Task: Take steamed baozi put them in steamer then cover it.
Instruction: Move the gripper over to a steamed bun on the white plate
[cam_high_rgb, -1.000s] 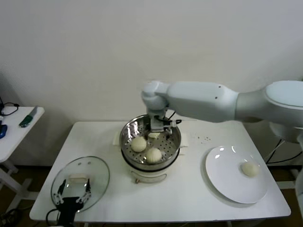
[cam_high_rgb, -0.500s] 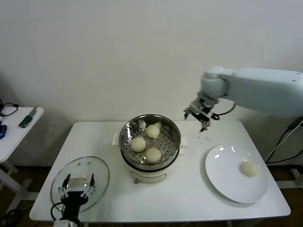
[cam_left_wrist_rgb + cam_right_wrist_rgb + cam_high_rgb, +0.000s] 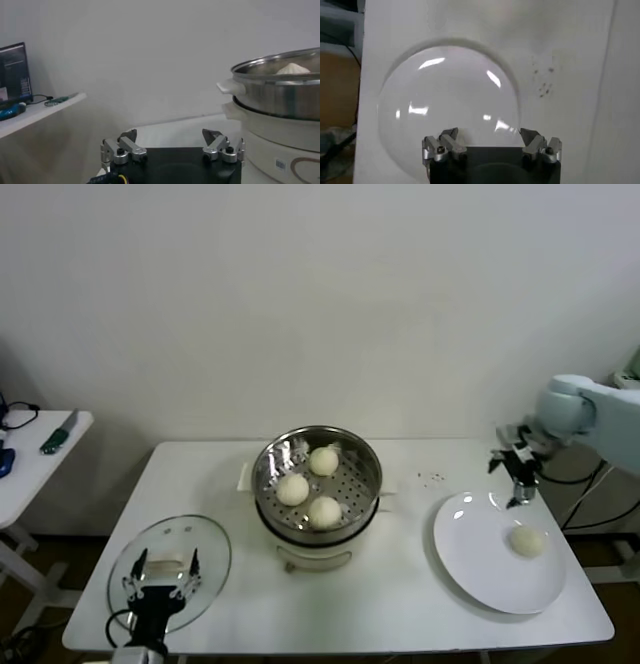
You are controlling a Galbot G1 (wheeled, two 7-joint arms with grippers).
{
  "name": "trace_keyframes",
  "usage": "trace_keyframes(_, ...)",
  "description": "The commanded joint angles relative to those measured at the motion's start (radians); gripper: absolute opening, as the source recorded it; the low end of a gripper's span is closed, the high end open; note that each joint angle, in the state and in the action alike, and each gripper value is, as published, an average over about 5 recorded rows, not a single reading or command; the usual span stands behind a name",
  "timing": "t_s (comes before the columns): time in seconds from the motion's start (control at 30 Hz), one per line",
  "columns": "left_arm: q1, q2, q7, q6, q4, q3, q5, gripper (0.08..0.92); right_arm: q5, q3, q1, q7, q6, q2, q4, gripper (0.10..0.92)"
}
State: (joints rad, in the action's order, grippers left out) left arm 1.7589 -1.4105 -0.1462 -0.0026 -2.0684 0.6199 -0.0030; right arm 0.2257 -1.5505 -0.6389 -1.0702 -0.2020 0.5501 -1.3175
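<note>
No writing is legible anywhere; at right of the head view the right gripper [image 3: 516, 474] hangs open-jawed above the white plate [image 3: 480, 569] bearing one baozi [image 3: 526, 540], three buns [image 3: 310, 484] sit in the central steamer [image 3: 318, 481], and the left gripper [image 3: 160, 576], jaws spread, waits lower left over the glass lid [image 3: 205, 549].

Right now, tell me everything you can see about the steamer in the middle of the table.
The steamer is a round, shiny metal basket with a floor full of small holes, sitting upright on a white pot base with side handles and a small mark on its front. It stands near the middle of the white table, uncovered. Three pale buns lie inside on the holed floor, apart from one another. Neither gripper touches it. The left wrist view shows a bun top rising just above the rim.
</note>
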Motion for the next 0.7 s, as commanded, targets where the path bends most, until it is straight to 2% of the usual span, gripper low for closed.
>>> trace_keyframes(0.03, -0.002, -0.005, -0.001, 0.004, 0.003, -0.006, 0.012, 0.823, -0.143, 0.358, 0.424, -0.031, -0.016, -0.147, 0.113, 0.823)
trace_keyframes(0.27, 0.000, -0.006, -0.002, 0.007, 0.004, -0.007, 0.021, 0.823, -0.200, 0.523, 0.562, -0.025, 0.032, -0.100, 0.203, 0.823)
trace_keyframes(0.7, 0.007, -0.013, -0.004, 0.007, 0.008, -0.005, 0.029, 0.823, -0.256, 0.537, 0.579, -0.032, 0.078, 0.010, 0.307, 0.823)
